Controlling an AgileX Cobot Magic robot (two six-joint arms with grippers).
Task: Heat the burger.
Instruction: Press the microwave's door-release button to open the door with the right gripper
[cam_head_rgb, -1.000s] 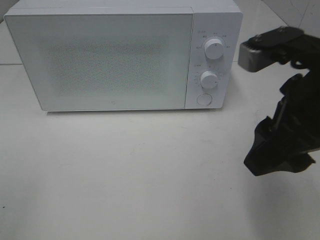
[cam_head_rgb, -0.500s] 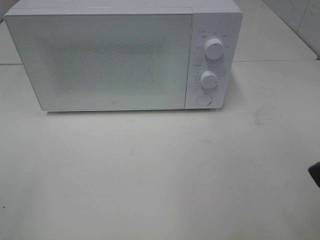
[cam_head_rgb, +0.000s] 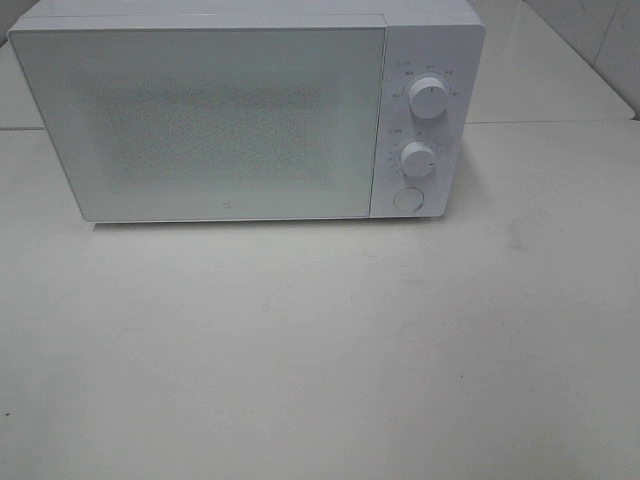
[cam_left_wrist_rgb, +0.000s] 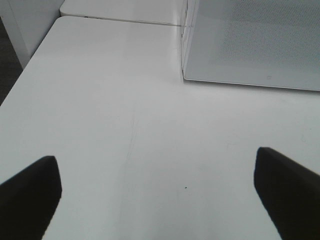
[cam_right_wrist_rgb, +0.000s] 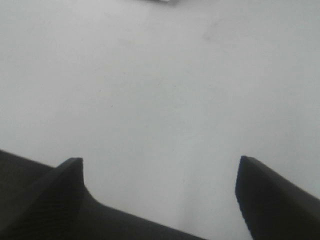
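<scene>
burger unseen, microwave door (cam_head_rgb: 210, 120) shut: left gripper (cam_left_wrist_rgb: 157, 195) and right gripper (cam_right_wrist_rgb: 160, 195), both spread wide and empty, should hang clear of the knobs (cam_head_rgb: 428, 97).

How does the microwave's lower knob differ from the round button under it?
The lower knob stands proud with printed marks around it; the button looks flat and unmarked. The knob looks slightly larger than the button. Both are round and white, on the control panel of the microwave.

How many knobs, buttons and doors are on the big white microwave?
White round plastic knobs: 2
White round plastic button: 1
White frosted rectangular door: 1
Total: 4
</scene>
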